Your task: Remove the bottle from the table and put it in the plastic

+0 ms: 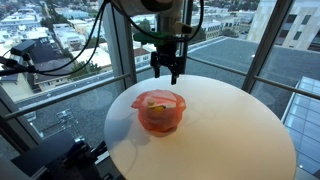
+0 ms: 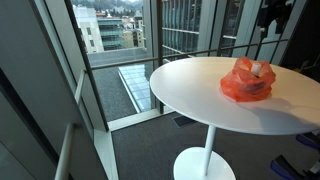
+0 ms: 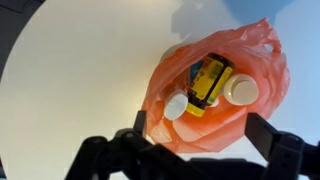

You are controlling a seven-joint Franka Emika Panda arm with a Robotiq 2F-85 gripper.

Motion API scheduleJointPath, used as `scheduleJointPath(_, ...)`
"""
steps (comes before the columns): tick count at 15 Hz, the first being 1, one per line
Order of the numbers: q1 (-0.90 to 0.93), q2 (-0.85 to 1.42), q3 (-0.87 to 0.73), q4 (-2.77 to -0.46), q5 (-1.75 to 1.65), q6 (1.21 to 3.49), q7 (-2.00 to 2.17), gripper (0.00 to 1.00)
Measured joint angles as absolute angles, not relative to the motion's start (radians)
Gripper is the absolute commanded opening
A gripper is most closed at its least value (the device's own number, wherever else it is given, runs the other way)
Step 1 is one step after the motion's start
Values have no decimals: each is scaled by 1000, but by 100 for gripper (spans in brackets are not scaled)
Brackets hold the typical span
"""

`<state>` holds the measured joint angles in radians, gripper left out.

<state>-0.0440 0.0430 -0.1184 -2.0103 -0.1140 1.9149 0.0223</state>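
Observation:
The red-orange plastic bag [image 1: 160,113] stands on the round white table [image 1: 225,135] and shows in both exterior views [image 2: 246,82]. In the wrist view the bag [image 3: 170,132] holds a small dark amber bottle with a yellow label [image 3: 207,82], lying on its side. Two white round objects [image 3: 175,106] [image 3: 241,90] lie beside it. My gripper [image 1: 168,68] hangs above and just behind the bag, apart from it. In the wrist view its fingers [image 3: 200,135] are spread wide and hold nothing.
The table [image 2: 190,85] stands by floor-to-ceiling windows with a railing [image 1: 60,90] and city roofs outside. The arm's cables hang at the top [image 1: 100,25]. The table's pedestal foot [image 2: 203,165] stands on grey carpet.

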Motion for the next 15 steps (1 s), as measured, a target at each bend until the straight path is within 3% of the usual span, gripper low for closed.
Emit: scheduleJointPath(15,-61,-72,-118,-2003,-51,1850,18,100)
